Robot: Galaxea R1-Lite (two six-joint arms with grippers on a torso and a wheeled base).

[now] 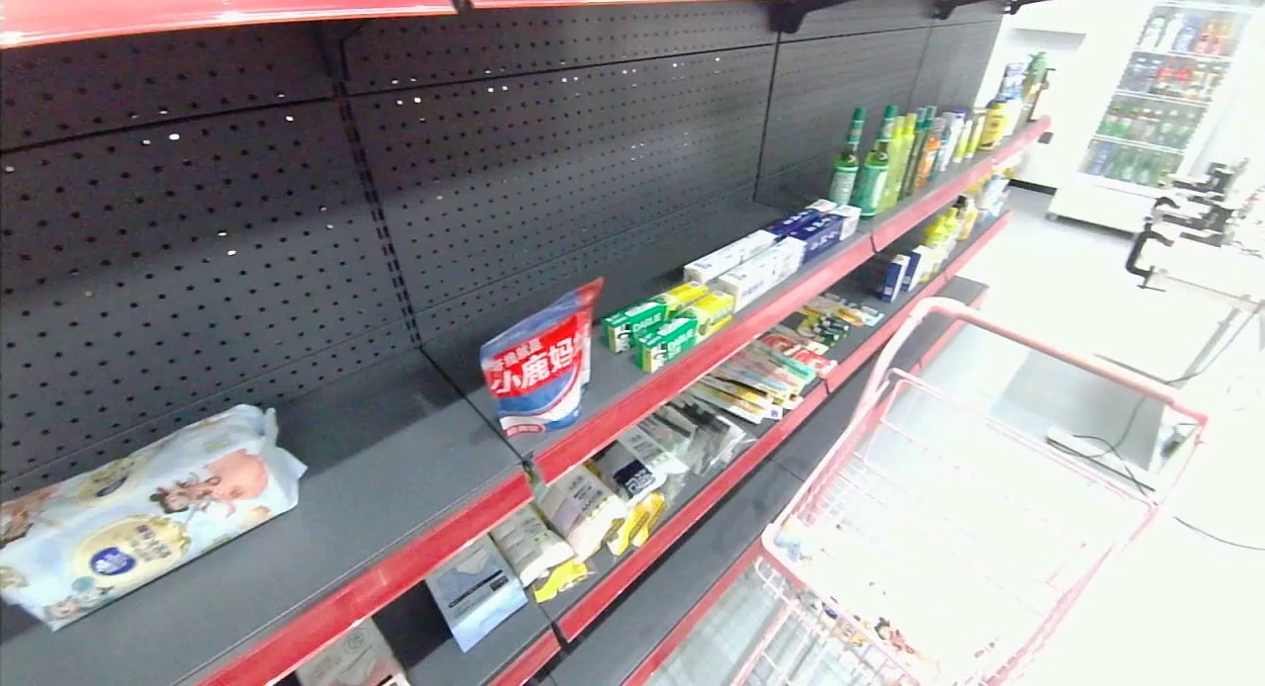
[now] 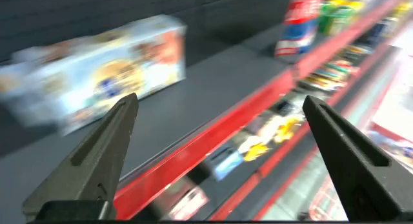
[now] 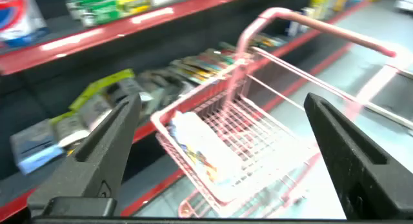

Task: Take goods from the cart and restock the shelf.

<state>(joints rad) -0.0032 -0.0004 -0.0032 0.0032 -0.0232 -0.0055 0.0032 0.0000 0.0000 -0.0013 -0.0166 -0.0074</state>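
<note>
Right jaws: apart, empty, above cart (image 3: pixel 322 33).
Left jaws: apart, empty, beside shelf (image 2: pixel 213 88).
Goods: white pack (image 3: pixel 193 143) lay in cart's corner.
Next move: probably square descent, gripping pack's narrow side.

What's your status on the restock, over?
Left tool open, empty, facing the shelf. Right tool open, empty, facing the cart. One pack lies in the cart. Nothing seen blocking.
</note>
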